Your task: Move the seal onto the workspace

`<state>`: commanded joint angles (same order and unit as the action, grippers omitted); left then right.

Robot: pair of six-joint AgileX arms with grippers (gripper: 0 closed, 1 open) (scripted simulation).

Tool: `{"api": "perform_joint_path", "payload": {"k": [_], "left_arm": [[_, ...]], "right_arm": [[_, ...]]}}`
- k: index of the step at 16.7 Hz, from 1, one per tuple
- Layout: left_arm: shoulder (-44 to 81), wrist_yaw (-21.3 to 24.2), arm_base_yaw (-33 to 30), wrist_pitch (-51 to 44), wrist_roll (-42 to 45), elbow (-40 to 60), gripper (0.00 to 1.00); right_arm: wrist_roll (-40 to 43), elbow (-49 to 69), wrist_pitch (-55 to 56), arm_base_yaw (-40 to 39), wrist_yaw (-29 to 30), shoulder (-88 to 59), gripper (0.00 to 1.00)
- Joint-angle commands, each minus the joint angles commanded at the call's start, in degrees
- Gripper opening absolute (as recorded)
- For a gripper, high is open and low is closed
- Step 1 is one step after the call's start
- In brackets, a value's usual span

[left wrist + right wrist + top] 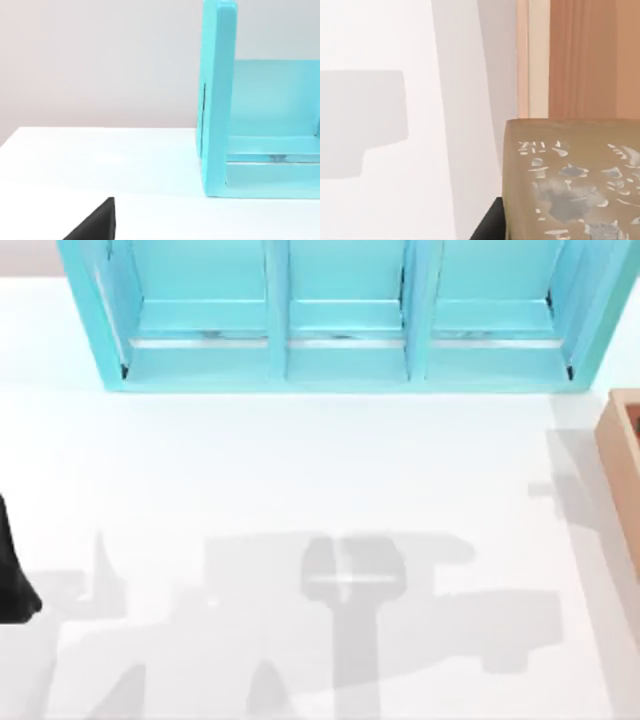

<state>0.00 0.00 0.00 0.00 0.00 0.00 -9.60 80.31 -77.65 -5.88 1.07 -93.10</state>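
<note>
White tabletop, the workspace (300, 470), runs broad and bare across the top view, crossed by grey arm shadows in its near half. Far edge: turquoise shelf (340, 370) with three compartments, spanning most of the width. Right edge: corner of a wood box (625, 445), partly cut off by the frame. Left edge: a black piece of the left arm (12, 575), parked low at the table's side; whether its fingers are spread or pressed together, cannot tell. Open room lies between shelf and near edge.

Left wrist view: white table meets a pale wall. Shelf's end panel (216, 100) stands upright on the table, one compartment open beside it. Black gripper part (97, 222) at the frame's lower edge.

Right wrist view: seal (572, 180), tan-brown with pale flecked marks on its face, sits very close to the camera. A dark sliver of the right gripper (490, 222) touches its edge, but the grip itself is hidden: cannot tell. Beyond the seal, the box wall (580, 57); beside it, white table with a square shadow.
</note>
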Motion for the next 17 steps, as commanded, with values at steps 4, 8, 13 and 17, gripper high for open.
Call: {"api": "perform_joint_path", "payload": {"k": [4,8,13,17], "left_arm": [[0.0,0.0,0.0,0.0,0.0,0.0,1.00],[0.0,0.0,0.0,0.0,0.0,0.0,1.00],[0.0,0.0,0.0,0.0,0.0,0.0,1.00],[0.0,0.0,0.0,0.0,0.0,0.0,1.00]], "right_arm": [[-1.4,1.6,-4.6,-4.5,-0.9,3.5,0.00],[-1.4,1.6,-4.8,-4.7,-0.9,3.7,0.00],[-5.2,4.7,-2.9,-8.1,-1.0,-0.7,0.00],[-14.9,12.2,1.4,-18.0,-1.1,-14.3,0.00]]}}
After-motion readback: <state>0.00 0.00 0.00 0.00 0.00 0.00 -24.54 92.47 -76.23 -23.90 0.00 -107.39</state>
